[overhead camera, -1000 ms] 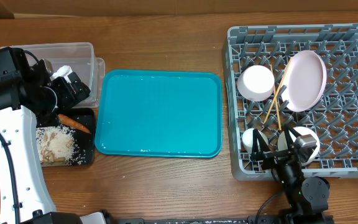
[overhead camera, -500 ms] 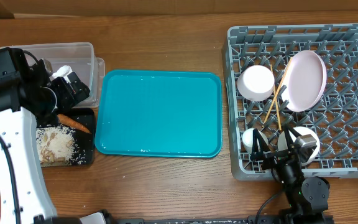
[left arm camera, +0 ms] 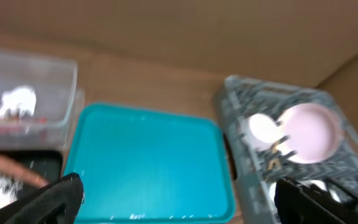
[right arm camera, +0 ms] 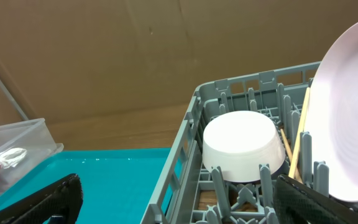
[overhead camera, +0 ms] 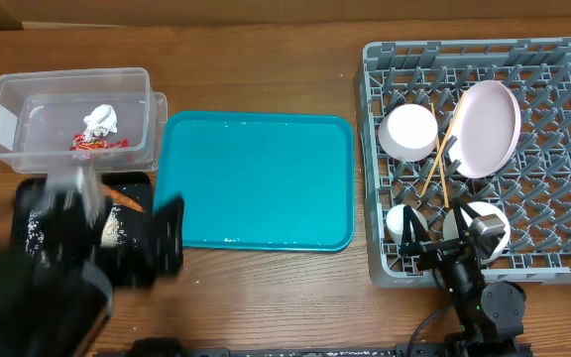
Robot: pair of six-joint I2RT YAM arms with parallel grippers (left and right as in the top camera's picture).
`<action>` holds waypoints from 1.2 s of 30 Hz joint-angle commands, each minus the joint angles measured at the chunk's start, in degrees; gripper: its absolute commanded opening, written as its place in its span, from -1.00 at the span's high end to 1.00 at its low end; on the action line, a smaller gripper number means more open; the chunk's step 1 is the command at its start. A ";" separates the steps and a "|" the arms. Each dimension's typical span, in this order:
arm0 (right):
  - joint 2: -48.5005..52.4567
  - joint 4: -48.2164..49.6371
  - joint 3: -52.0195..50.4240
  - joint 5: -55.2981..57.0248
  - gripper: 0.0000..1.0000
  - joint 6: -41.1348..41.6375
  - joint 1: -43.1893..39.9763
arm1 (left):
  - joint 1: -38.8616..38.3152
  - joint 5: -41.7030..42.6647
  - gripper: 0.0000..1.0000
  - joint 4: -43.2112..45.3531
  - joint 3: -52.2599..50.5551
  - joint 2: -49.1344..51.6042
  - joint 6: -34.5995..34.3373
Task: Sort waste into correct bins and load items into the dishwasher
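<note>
**Overhead and both wrist views of the bench.** All places are given from the teal rectangular serving tray (overhead camera: 256, 178) at centre.

**Left of the teal tray, far corner.** The clear plastic rectangular tub (overhead camera: 8, 109) stands just beside this corner. Inside it lie the crumpled white tissue (overhead camera: 100, 120) and, just beside that, the red-and-silver wrapper (overhead camera: 92, 145).

**Left of the teal tray, near corner.** The shallow black rectangular tray (overhead camera: 28, 193) lies here. The orange carrot piece (overhead camera: 125, 196) is on the side closest to the teal tray, and white rice scraps (overhead camera: 34, 233) are scattered on its floor. My left arm, a dark blur from overhead, hides most of the black tray.

**My left claw** (left arm camera: 179, 190). It is too smeared overhead to place exactly. My wrist view shows its fingers (left arm camera: 61, 196) spread wide apart with nothing between them.

**Right of the teal tray.** The large square grey plastic dish rack (overhead camera: 370, 119) sits just beside the tray's right edge.
- The small white bowl (overhead camera: 408, 131) is on the side of the rack nearest the tray.
- The large pale pink round plate (overhead camera: 489, 127) is propped on edge among the pegs, farther from the tray.
- The pair of wooden chopsticks (overhead camera: 442, 149) leans between the bowl and the plate.
- The small white cup (overhead camera: 401, 218) and the second small white bowl (overhead camera: 486, 220) sit along the rack's near side.

**My right claw** (overhead camera: 444, 238). It rests over that near side, between the cup and the second bowl and partly hiding both. Its fingers are apart and it grips nothing.
</note>
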 commanded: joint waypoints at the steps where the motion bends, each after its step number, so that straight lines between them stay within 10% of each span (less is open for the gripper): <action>1: -0.57 0.15 -0.61 0.55 -1.00 0.24 -0.20 | -1.31 -0.11 -1.00 0.02 0.26 -7.08 0.39; 16: -0.57 0.15 -0.61 0.55 -1.00 0.24 -0.20 | -1.66 -7.06 -1.00 1.33 -28.46 -35.01 4.02; 36: -0.57 0.15 -0.61 0.55 -1.00 0.24 -0.20 | -1.66 -2.27 -1.00 61.16 -74.82 -41.55 2.32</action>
